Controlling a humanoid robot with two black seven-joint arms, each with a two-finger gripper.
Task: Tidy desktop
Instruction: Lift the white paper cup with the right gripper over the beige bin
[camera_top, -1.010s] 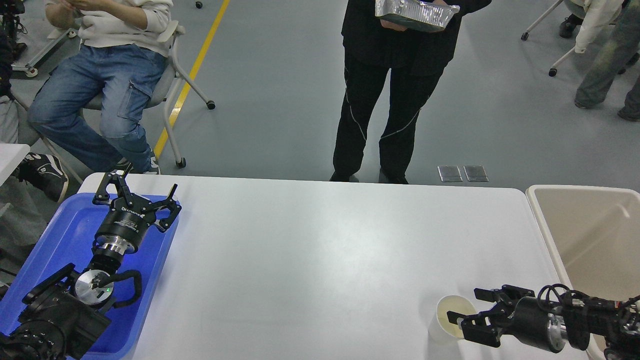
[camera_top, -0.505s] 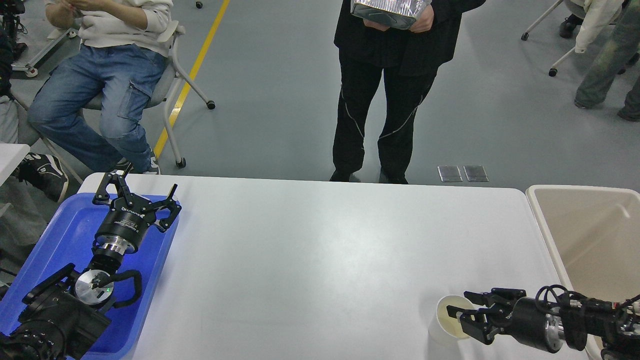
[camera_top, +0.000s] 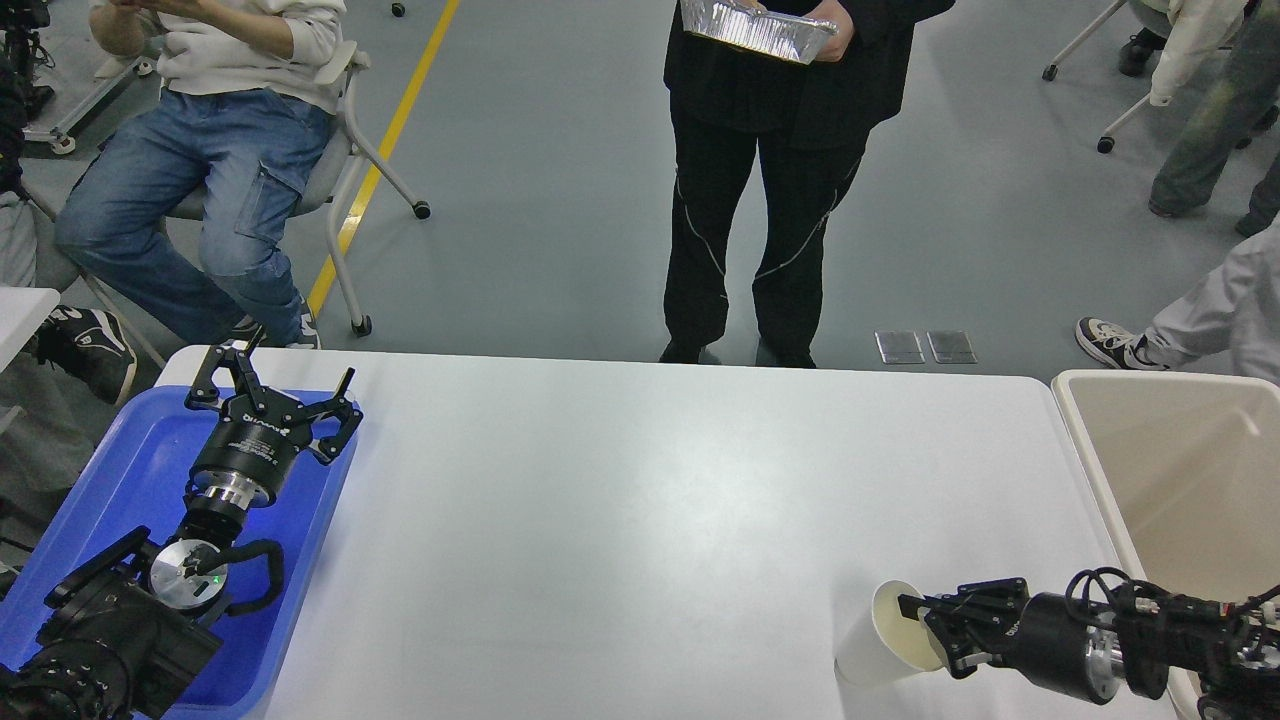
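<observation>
One paper cup on the white desk, near-right corner, tilted right, gripped at its rim.
Right pincer reaches in from the right, fingers pinched on the cup's rim, one finger inside the mouth. Left pincer hangs over the blue tray at the desk's left end, fingers spread wide, holding nothing. Beige bin stands just beside the desk's right edge.
</observation>
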